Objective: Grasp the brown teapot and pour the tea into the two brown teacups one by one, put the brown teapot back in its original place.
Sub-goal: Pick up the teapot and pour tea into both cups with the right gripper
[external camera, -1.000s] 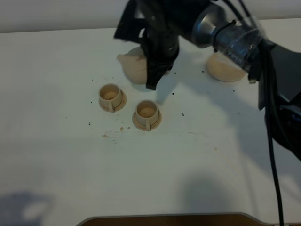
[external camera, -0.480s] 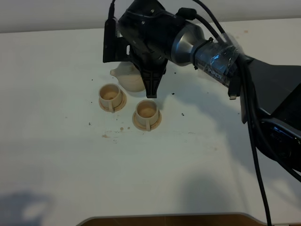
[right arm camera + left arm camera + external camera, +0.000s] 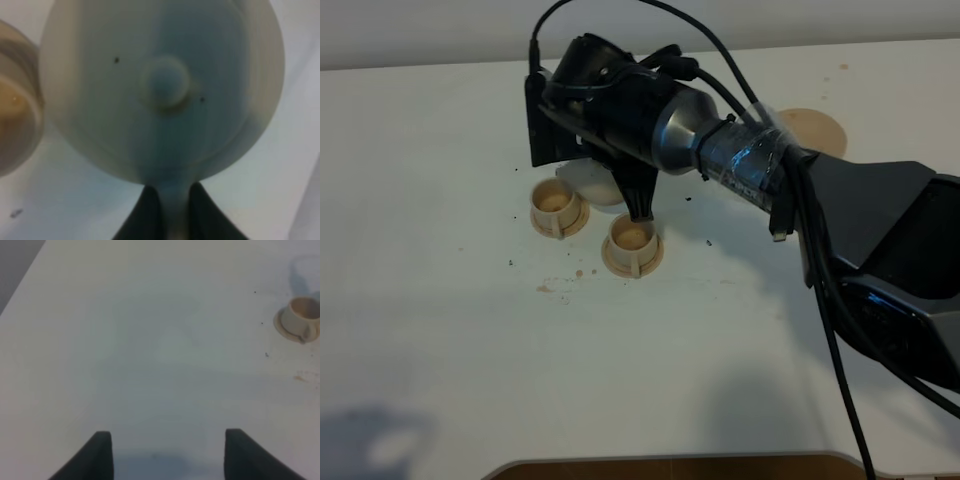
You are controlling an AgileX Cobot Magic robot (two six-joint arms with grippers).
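Note:
My right gripper [image 3: 638, 196] reaches across the middle and is shut on the loop handle of the brown teapot [image 3: 590, 184], which hangs just behind the two brown teacups. The arm hides most of the pot. In the right wrist view the teapot [image 3: 160, 85] fills the frame, lid knob facing the camera, with its handle between my fingers [image 3: 145, 215]. The left teacup [image 3: 556, 206] and right teacup [image 3: 632, 243] stand upright on their saucers; the left one also shows in the left wrist view [image 3: 300, 320]. Its tan inside shows in the right wrist view [image 3: 12, 125]. The flat teapot saucer [image 3: 810, 128] lies bare at the back right. My left gripper [image 3: 167, 455] is open and empty.
Small brownish drops [image 3: 560, 285] and dark specks [image 3: 708, 242] dot the white table [image 3: 470, 380] near the cups. The right arm's body and cables [image 3: 840, 260] stretch across the right half of the table. The table's front edge [image 3: 680, 465] shows at the bottom.
My right arm has swung left with the teapot, carrying it lower and closer to the left teacup. The teapot saucer at the back right is uncovered again. The cups have not moved.

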